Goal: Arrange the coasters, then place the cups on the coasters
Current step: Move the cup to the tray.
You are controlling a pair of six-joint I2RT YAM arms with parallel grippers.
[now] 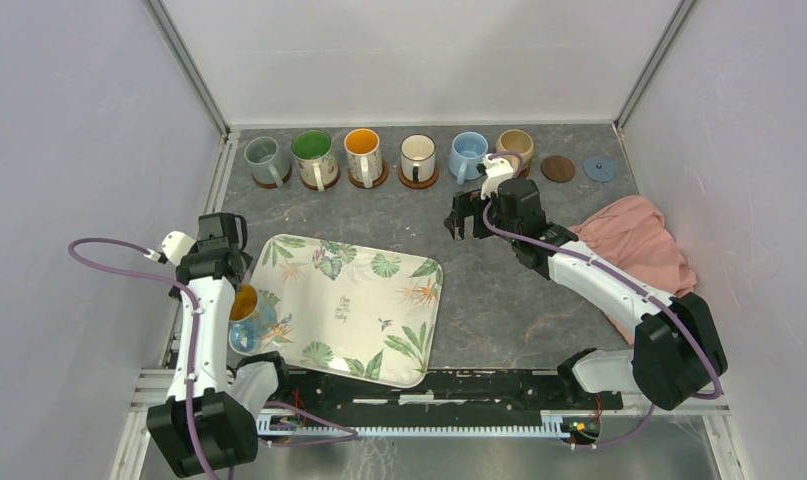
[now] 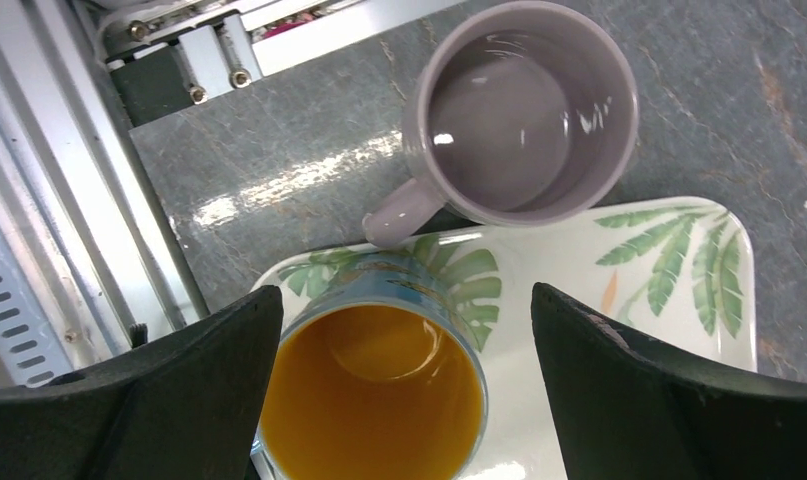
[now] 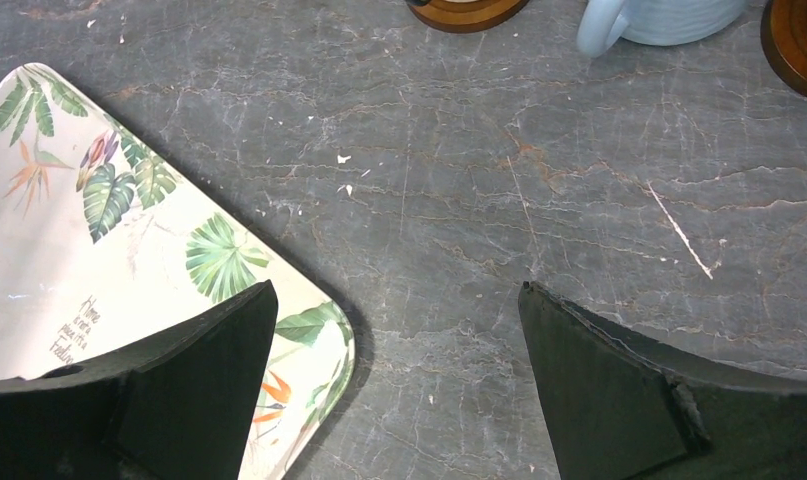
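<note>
Six cups stand along the back, all but the light blue one on brown coasters: grey-green (image 1: 264, 160), green-inside floral (image 1: 314, 158), orange-inside (image 1: 363, 155), cream (image 1: 418, 157), light blue (image 1: 468, 155) and tan (image 1: 515, 148). Right of them lie a bare dark brown coaster (image 1: 558, 168) and a bare grey-blue coaster (image 1: 599, 168). A blue cup with an orange inside (image 2: 374, 395) stands on the tray's corner. My left gripper (image 2: 407, 300) hangs open above it, a finger on either side. A pale pink cup (image 2: 524, 110) stands on the table just beyond. My right gripper (image 1: 466, 215) is open over bare table (image 3: 459, 200).
The leaf-print tray (image 1: 349, 305) lies at the near middle, its corner (image 3: 129, 230) under my right gripper's left finger. A pink cloth (image 1: 639, 250) is bunched at the right, under the right arm. A metal rail (image 2: 59, 230) borders the table's left edge.
</note>
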